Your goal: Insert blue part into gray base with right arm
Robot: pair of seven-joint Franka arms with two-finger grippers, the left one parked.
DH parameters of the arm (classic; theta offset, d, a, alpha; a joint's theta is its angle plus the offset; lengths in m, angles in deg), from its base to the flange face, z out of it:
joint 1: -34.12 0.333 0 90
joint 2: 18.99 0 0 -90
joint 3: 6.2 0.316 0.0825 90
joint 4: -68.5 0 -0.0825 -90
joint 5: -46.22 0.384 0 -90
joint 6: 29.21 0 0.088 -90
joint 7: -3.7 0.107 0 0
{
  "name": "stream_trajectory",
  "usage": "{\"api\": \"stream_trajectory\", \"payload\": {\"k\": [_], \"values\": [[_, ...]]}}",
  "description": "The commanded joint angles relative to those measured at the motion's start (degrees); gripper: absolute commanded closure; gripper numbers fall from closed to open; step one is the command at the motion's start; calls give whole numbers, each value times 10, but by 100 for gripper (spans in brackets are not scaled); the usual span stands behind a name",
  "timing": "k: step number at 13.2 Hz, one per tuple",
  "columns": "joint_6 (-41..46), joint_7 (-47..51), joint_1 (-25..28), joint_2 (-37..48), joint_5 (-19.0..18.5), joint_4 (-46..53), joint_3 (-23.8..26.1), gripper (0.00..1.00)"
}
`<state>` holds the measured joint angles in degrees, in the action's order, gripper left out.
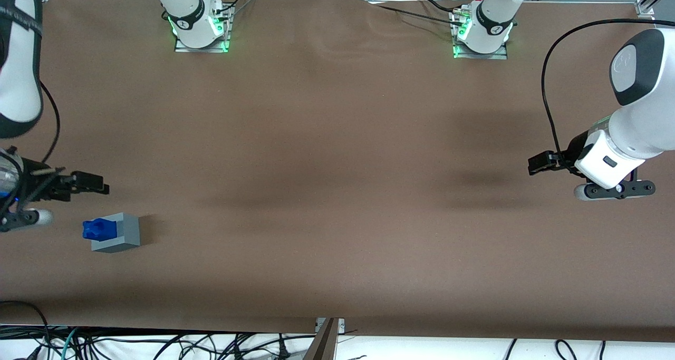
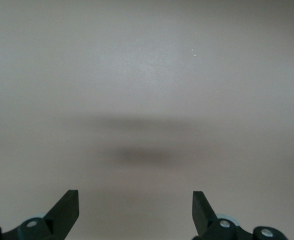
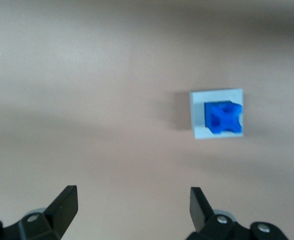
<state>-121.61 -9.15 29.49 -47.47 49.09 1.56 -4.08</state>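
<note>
The blue part (image 1: 99,229) sits in the top of the gray base (image 1: 117,233), seated in the recess and upright in the middle of it, so that it sticks up above the base's rim; the right wrist view shows the same, with the blue part (image 3: 224,118) framed by the gray base (image 3: 199,115) on three sides. The pair rests on the brown table (image 1: 337,165) toward the working arm's end. The gripper (image 1: 89,183) of the right arm (image 1: 18,65) hangs above the table at about eleven o'clock from the base in the front view, apart from both pieces, its fingers (image 3: 64,202) spread wide with nothing between them.
</note>
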Motion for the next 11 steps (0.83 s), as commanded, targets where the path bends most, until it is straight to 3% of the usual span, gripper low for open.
{"api": "stream_trajectory", "payload": {"k": [1,4,11], "values": [[-1,4,-1,92,-37,-84,5,1],[1,4,-1,148,-65,-105,5,1],[12,49,12,199,-64,-174,4,1]]}}
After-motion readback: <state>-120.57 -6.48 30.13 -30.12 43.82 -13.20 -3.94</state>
